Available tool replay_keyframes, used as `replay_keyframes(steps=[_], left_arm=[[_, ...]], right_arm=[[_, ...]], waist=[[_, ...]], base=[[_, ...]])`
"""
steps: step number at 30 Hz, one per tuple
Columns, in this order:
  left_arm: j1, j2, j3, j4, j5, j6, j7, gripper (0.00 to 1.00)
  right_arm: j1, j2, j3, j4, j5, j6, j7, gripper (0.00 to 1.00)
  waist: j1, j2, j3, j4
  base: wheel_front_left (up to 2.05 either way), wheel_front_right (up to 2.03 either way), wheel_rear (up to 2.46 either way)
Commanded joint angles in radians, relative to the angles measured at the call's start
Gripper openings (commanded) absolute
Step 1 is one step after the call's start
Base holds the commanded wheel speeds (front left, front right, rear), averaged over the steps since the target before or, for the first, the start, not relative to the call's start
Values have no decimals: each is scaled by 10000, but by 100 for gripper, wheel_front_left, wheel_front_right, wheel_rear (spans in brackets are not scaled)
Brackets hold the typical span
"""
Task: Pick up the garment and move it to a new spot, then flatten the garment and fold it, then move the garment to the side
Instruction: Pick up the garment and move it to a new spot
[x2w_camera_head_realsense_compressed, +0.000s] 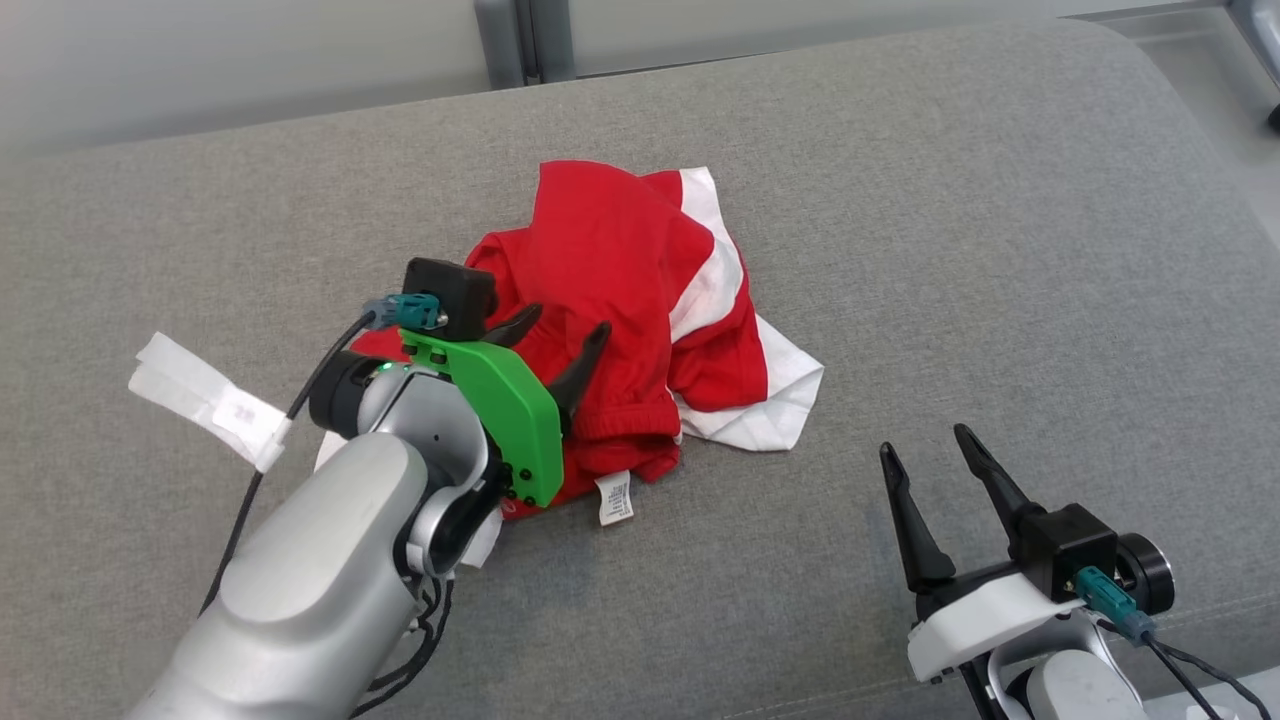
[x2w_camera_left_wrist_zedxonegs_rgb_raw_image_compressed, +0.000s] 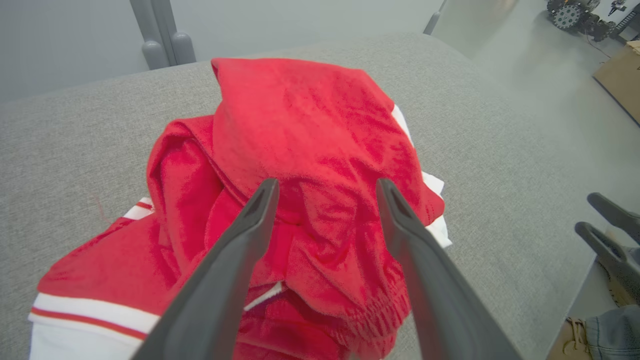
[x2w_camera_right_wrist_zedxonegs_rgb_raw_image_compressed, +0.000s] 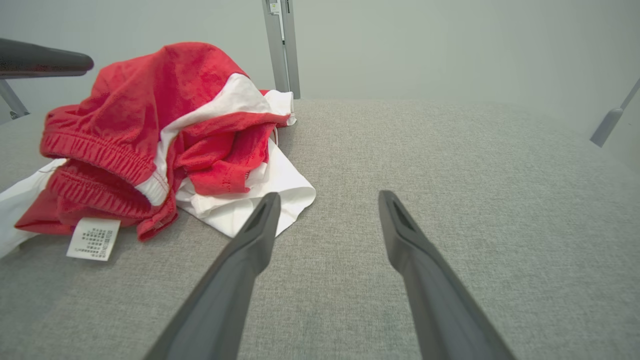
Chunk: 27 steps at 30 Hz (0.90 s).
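Note:
The garment (x2w_camera_head_realsense_compressed: 640, 290) is a red and white piece of clothing lying crumpled in a heap on the grey cushion (x2w_camera_head_realsense_compressed: 950, 250). A white care label (x2w_camera_head_realsense_compressed: 614, 498) sticks out at its near edge. My left gripper (x2w_camera_head_realsense_compressed: 563, 335) hangs open just over the heap's near-left part, with red cloth (x2w_camera_left_wrist_zedxonegs_rgb_raw_image_compressed: 310, 150) beneath its spread fingers and nothing clamped between them. My right gripper (x2w_camera_head_realsense_compressed: 925, 455) stands open over bare cushion to the right of the heap, fingers apart. From the right wrist the garment (x2w_camera_right_wrist_zedxonegs_rgb_raw_image_compressed: 150, 130) lies to the left of those fingers (x2w_camera_right_wrist_zedxonegs_rgb_raw_image_compressed: 255, 235).
A white tag of tape (x2w_camera_head_realsense_compressed: 210, 400) is wrapped on the left arm's cable. The cushion's back edge meets grey frame posts (x2w_camera_head_realsense_compressed: 525, 40). In the left wrist view a cardboard box (x2w_camera_left_wrist_zedxonegs_rgb_raw_image_compressed: 620, 75) and a person's shoe (x2w_camera_left_wrist_zedxonegs_rgb_raw_image_compressed: 580, 340) sit on the floor beyond the cushion.

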<state>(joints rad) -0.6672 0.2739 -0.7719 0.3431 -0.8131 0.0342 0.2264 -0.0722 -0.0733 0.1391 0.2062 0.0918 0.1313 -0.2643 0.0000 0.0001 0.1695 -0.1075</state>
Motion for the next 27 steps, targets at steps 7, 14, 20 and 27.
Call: replay_keyframes(steps=[7, 14, 20, 27], left_arm=[[-373, 40, 337, 1127, -537, -6, 426, 100], [-691, -240, 728, 1995, -1243, -595, 428, 54], [-950, -370, 769, 2329, -1342, -763, 347, 0], [-1338, -514, 916, 2179, -1383, -1013, -71, 0]], right_arm=[[-168, -53, 197, 30, 25, -10, -5, 100], [53, -72, 370, 104, -105, -10, -5, 100], [26, -36, 377, 155, -1, -10, -3, 100], [17, -22, 197, 111, 0, -10, -5, 100]], waist=[[0, -1, 114, -461], [0, -1, 102, -777], [0, -1, 102, -834], [0, -1, 31, -723]], base=[[0, 0, 0], [0, 0, 0], [0, 0, 0], [0, 0, 0]])
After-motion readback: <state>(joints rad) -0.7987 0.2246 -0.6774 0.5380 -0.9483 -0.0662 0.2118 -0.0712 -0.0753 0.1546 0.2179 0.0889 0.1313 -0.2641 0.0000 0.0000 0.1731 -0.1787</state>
